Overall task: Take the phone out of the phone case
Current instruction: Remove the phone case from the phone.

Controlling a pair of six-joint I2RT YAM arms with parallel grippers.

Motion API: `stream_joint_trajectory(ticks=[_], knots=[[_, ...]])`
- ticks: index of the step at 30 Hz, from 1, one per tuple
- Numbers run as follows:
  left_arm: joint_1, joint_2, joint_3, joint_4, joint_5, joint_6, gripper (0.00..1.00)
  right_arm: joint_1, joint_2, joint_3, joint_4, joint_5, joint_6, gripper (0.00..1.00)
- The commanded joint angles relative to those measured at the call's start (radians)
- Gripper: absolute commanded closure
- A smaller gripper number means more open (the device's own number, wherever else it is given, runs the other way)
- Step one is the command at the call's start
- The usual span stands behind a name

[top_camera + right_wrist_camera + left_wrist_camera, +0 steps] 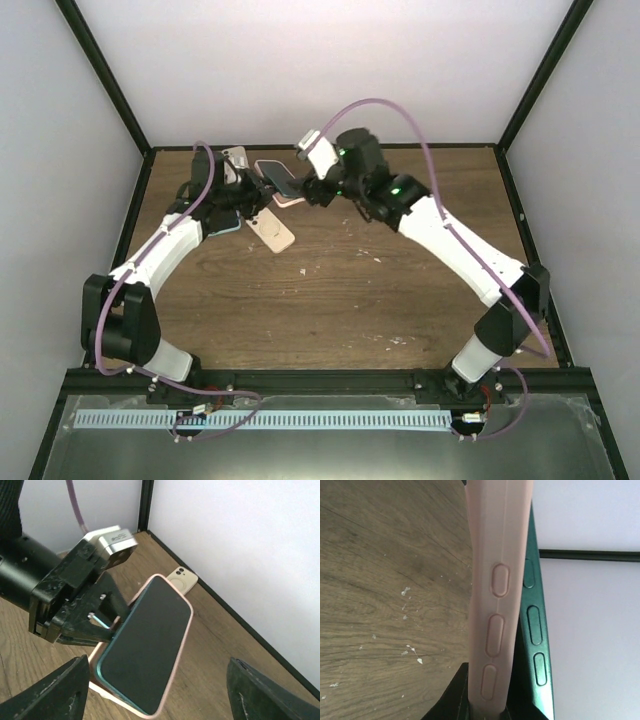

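Note:
The phone [147, 650] shows its dark screen and teal-green edge, seated in a pale pink phone case [186, 630]. Its green edge [536, 625] stands out of the pink case [495, 605] along one long side and at the near corner. My left gripper [490, 711] is shut on the case's edge; it appears from the side as a black clamp [75, 615]. My right gripper [160, 700] is open, its fingers [55, 690] either side of the phone's near end without touching it. From above, both grippers meet at the phone [280, 178] near the table's back.
A beige phone case [181, 579] lies by the back wall. Another beige phone [272, 232] and a bluish one [225, 222] lie on the wooden table [350, 300] beside the left arm. A white device [237, 157] sits on my right gripper.

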Motion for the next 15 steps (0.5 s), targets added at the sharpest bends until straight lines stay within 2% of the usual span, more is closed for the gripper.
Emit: stream_joint_trajectory(ticks=[1, 7, 15], knots=[[0.001, -0.006, 0.048, -0.009, -0.031, -0.019, 1.0, 0.1, 0.041, -0.025, 0.077, 0.224, -0.086, 0.29], [0.002, -0.014, 0.046, -0.014, -0.036, -0.019, 1.0, 0.181, 0.076, -0.061, 0.135, 0.303, -0.128, 0.31], [0.001, -0.014, 0.05, -0.012, -0.036, -0.014, 1.0, 0.186, 0.105, -0.076, 0.167, 0.373, -0.145, 0.42]])
